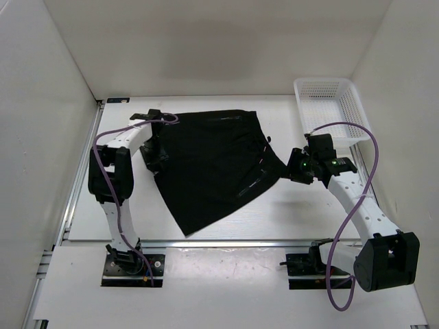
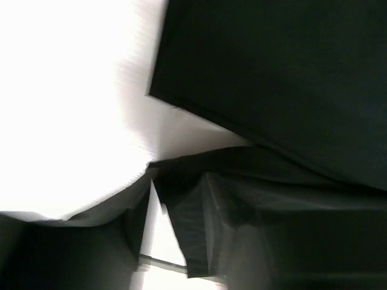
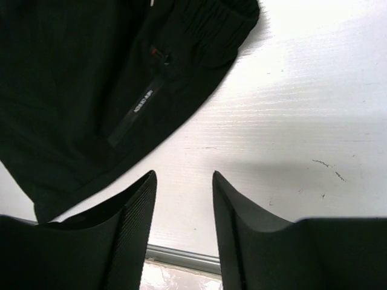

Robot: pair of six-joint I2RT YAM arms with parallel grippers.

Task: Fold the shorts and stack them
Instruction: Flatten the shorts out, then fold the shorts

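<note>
My right gripper [image 3: 183, 175] sits with ribbed fingers apart over the grainy white table [image 3: 290, 121], left gripper [image 2: 152, 181] slightly parted at the edge of the soft matte-black shorts [image 1: 212, 164].

Overhead camera looks down; wrist cameras, seemingly low, share shorts [image 3: 91, 72].
</note>
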